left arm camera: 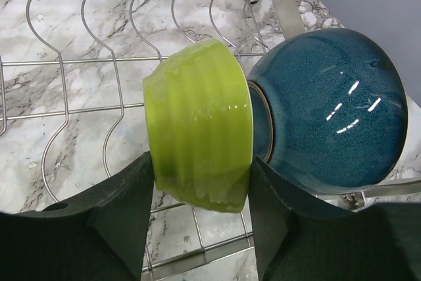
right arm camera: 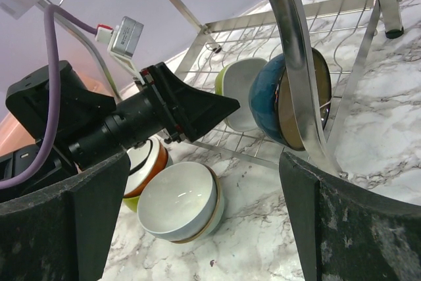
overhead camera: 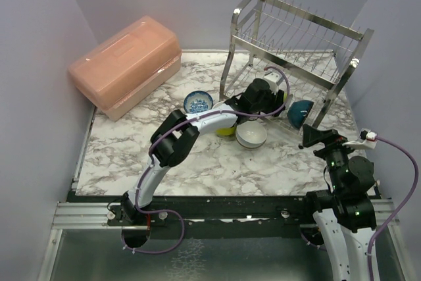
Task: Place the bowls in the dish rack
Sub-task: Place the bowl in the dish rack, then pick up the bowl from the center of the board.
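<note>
Left wrist – jaws grip lime bowl (left arm camera: pixel 197 126); top external – hidden.

Pale lilac walls (overhead camera: pixel 39 31), white grey-veined marble tabletop (overhead camera: pixel 217 169), pink lidded box (overhead camera: pixel 125 64) at back left.

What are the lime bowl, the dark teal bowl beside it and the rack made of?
Lime bowl: probably glazed ceramic; glossy, ribbed, with bright highlights. Teal bowl: likewise glazed ceramic, speckled, with sharp reflections. Dish rack: polished metal, likely chromed or stainless steel, given its mirror shine.
</note>
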Robot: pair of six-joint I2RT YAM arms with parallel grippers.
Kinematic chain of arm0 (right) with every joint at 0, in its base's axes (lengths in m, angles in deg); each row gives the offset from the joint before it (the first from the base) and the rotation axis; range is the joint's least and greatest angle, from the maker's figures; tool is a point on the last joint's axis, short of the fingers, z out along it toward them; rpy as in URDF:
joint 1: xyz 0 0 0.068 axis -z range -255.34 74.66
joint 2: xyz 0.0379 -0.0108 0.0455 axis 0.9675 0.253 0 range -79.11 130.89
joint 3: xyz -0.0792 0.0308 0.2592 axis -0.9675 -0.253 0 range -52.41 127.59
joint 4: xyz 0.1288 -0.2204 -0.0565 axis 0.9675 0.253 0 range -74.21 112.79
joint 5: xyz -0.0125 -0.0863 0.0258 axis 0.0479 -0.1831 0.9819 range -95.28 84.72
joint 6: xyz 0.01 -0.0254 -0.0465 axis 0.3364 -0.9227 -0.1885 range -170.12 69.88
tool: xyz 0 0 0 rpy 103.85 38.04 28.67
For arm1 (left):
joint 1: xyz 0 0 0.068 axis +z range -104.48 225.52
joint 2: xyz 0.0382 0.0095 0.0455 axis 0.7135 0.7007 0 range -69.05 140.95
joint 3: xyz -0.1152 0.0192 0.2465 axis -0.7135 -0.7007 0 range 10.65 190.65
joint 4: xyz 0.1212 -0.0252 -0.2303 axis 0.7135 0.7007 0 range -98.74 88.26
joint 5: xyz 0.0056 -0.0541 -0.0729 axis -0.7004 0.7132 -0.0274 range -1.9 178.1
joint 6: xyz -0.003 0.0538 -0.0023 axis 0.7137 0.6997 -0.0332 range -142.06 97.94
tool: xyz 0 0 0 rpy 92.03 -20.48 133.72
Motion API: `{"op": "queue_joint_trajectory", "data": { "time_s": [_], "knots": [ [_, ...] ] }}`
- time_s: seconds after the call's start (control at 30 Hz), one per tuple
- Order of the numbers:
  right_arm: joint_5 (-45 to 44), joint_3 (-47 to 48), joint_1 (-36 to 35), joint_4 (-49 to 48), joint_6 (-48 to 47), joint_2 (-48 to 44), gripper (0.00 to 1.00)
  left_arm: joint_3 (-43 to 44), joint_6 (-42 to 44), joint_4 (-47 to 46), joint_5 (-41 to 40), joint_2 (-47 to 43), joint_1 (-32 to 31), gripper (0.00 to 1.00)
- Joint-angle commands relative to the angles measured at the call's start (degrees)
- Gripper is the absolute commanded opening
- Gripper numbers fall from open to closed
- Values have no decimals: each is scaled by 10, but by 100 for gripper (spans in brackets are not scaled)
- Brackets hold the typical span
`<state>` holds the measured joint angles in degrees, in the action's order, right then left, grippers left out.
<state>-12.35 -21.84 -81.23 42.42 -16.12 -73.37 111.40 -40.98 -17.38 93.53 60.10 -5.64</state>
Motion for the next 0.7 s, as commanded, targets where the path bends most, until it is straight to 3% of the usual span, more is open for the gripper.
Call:
{"op": "queue_joint_trajectory", "data": {
  "time_s": [0.0,0.67],
  "knots": [
    [-9,-4,0,2,-5,6,100,-17,-22,22,-1,-25,-14,47],
    [-7,-6,0,-1,-5,7,100,-27,-8,18,2,-51,-27,72]
  ]
}}
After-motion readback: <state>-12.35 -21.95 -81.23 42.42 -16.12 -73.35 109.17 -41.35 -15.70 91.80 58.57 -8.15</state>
